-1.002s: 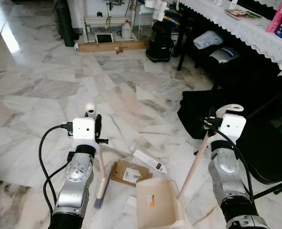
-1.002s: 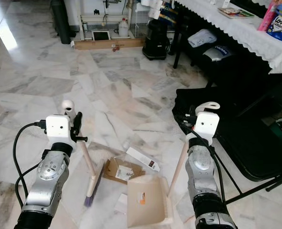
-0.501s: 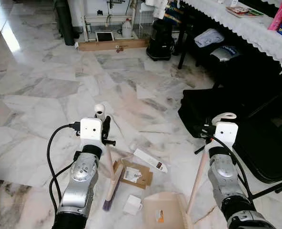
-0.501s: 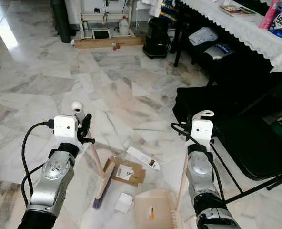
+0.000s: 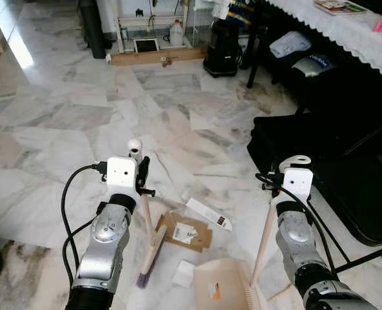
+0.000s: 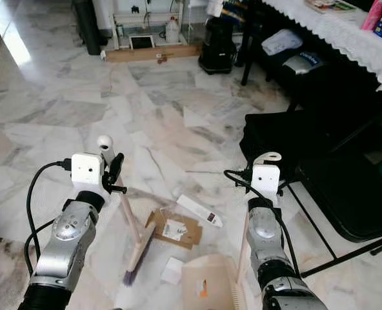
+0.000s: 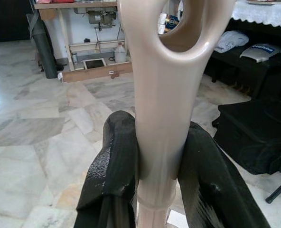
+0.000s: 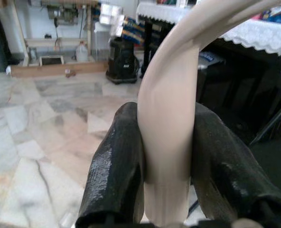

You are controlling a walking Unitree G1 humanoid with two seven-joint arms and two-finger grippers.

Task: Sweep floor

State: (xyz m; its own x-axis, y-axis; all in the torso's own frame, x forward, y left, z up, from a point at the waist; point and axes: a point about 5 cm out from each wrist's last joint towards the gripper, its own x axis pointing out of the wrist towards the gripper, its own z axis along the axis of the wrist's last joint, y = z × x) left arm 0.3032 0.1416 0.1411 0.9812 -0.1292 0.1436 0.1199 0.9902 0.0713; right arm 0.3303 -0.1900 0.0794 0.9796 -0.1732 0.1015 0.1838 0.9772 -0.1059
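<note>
Closer together now — broom (image 5: 151, 240) in the left tool (image 7: 154, 156), dustpan (image 5: 224, 287) handle in the right tool (image 8: 166, 161), both clamped; short strokes should drive the cardboard (image 5: 186, 231) on the floor (image 5: 62, 123) into the pan.

— where does everything lie on the floor (image 5: 62, 116)?
— the broom (image 5: 150, 240) stands on the left, its handle clamped in the left hand (image 7: 157, 156). the dustpan (image 5: 222, 287) sits near, right of the broom's head, its handle clamped in the right hand (image 8: 165, 156).
— and between them?
— a flattened cardboard piece (image 5: 186, 231), with a small box (image 5: 208, 214) just beyond it and a paper scrap (image 5: 183, 274) nearer. a black bag (image 5: 320, 139) lies right; the tabletop (image 5: 346, 29) far right.
</note>
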